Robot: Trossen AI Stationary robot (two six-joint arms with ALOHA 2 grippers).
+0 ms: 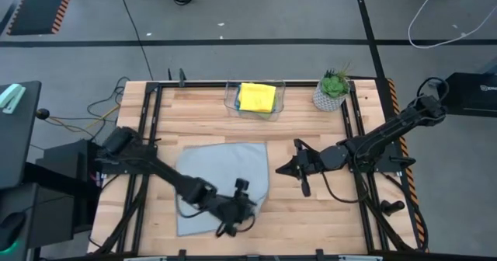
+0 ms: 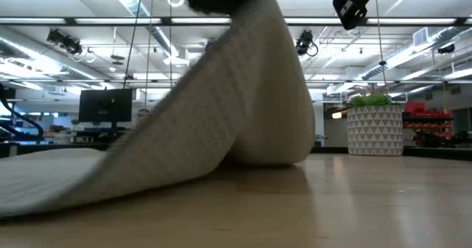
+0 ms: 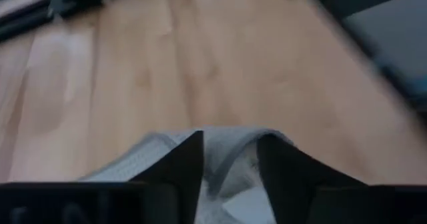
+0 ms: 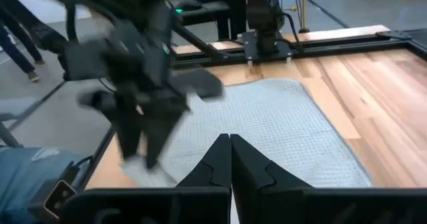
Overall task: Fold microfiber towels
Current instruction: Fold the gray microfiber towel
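Towel mid-surface, bin and plant at the far edge

One towel lies spread across the middle of the surface, the left tool over its near right corner. The right tool hangs just right of the towel. Behind it stands a bin holding a folded towel, a potted plant to its right.

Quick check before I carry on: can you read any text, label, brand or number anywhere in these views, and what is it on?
Nothing is readable.
Black case at the high view's right edge: faint white mark at its edge, too small and cut off to read.
Grey towel, yellow towel and white plant pot: no lettering visible.
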